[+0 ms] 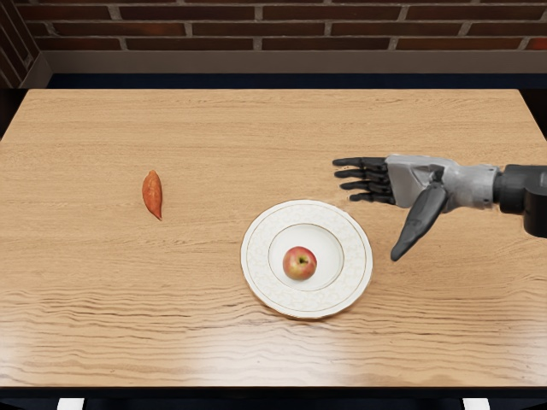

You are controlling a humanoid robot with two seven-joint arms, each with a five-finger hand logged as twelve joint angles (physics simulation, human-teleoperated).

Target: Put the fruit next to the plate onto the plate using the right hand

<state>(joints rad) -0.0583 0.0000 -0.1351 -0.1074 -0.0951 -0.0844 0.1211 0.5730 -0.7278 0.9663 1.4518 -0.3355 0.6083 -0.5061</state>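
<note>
Seems finished, with the apple [299, 263] resting in the well of the white plate [256, 256] and the right hand [397, 181] hovering just beyond its rim, fingers spread and empty, perhaps only needing to pull away.

On the table [102, 316] the plate [256, 256] sits a little right of centre, toward the near edge, with the apple [299, 263] lying in its middle. Well off to the left, and a bit farther back, a sweet potato [152, 194] lies on the tabletop. The right hand [391, 186] hangs just right of the plate and slightly beyond it, clear of its rim. A wall [273, 21] runs behind the far edge.
</note>
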